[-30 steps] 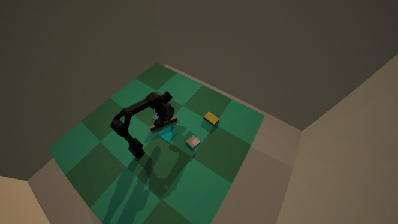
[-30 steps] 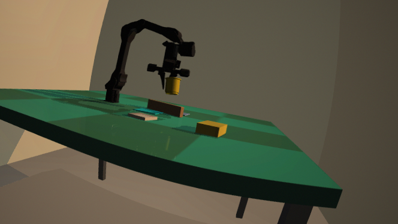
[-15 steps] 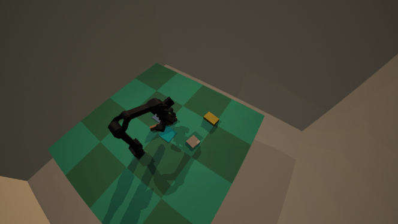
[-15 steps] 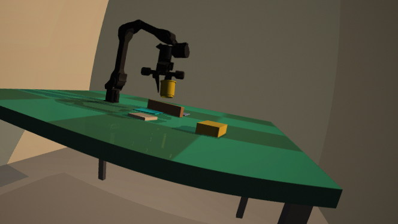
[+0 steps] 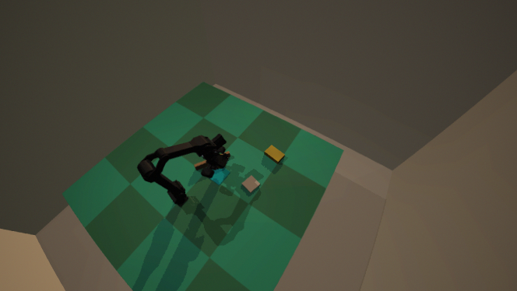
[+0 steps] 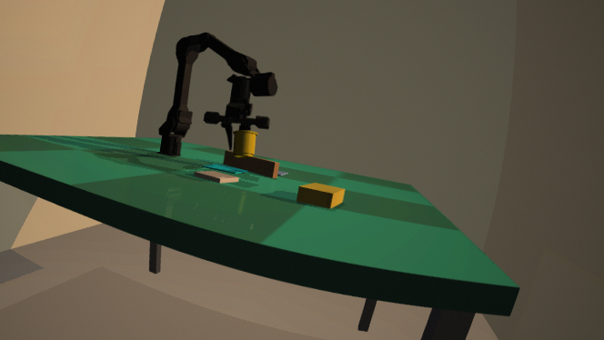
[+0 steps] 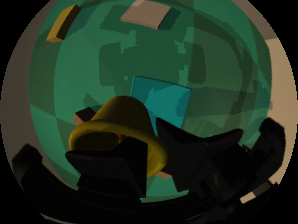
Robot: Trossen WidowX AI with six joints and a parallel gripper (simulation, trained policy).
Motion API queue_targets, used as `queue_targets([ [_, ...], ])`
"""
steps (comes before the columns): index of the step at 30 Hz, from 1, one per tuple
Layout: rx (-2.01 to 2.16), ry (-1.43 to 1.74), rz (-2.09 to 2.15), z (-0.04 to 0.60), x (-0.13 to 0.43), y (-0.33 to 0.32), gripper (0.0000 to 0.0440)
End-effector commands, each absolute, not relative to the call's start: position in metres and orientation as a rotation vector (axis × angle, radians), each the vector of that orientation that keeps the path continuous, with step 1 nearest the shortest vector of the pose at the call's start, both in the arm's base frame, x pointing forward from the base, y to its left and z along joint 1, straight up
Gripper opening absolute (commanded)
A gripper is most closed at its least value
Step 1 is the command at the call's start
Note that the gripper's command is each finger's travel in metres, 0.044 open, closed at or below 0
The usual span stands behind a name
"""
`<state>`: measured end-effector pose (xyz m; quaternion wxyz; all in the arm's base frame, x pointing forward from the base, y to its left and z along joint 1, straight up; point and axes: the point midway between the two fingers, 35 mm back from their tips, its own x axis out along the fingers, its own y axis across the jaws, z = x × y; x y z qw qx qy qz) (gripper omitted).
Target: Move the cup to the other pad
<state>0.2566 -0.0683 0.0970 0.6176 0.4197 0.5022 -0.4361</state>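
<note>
While the top view showed the gripper [image 5: 216, 160] [image 6: 236, 140] [image 7: 151, 121] above the wooden bar [image 5: 200, 165] [image 6: 259, 165] [image 7: 85, 115] near the cyan pad [image 5: 221, 176] [image 6: 224, 168] [image 7: 162, 101], the exterior view showed the yellow cup [image 6: 245, 144] [image 7: 125, 114] raised off the green checkered table [image 5: 272, 202] [image 6: 387, 245] [image 7: 75, 65]. In the wrist view, the fingers pinched the cup's wall, and a red marble [image 7: 120, 136] showed inside its rim.

Lighting's dim and warm in all three views. Top: long shadows run toward lower left across the tabletop [image 5: 276, 210] [image 6: 387, 255] [image 7: 75, 65], walls murky, brighter patch at lower left. Exterior: upper left wall is brightest, right side dark; faint glossy streaks left of centre, front edge bows. Wrist: heavy fisheye curve, black corners, soft detail, jaws nearly lost in black at the bottom. Small stuff's hard to read.
</note>
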Motion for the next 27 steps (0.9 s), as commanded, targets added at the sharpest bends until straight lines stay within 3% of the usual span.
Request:
queue_targets([
  [1,0.968,1.145,-1.012,0.091,0.251,-0.07,0.0016],
  [14,0.989,1.142,-1.063,0.069,0.229,-0.075,0.0081],
  [18,1.018,1.094,-1.042,0.074,0.234,-0.078,0.0166],
  [27,1.057,1.05,-0.989,0.084,0.232,-0.075,0.0186],
])
